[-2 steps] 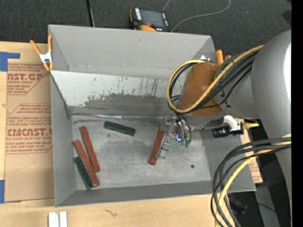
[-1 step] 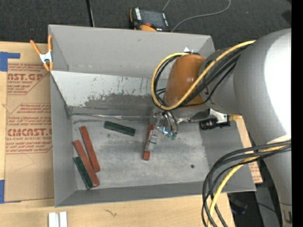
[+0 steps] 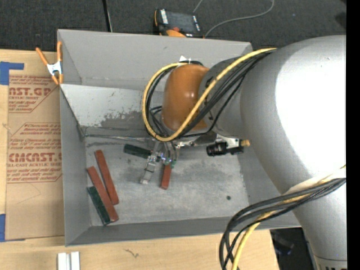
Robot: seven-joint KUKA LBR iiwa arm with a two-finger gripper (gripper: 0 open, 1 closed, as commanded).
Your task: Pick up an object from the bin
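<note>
Altogether 3 red bars (image 3: 106,176), 2 green bars (image 3: 98,205)

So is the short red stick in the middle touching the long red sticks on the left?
Apart. The camera view shows a wide stretch of bare grey bin floor between the short red stick and the long red sticks by the left wall.

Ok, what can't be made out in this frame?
All in the camera view:
Bin, right side: covered by the arm and its orange cover.
Short red-brown stick: upper end hidden under the pincer.
Small grey piece beside it: too small to identify.
</note>
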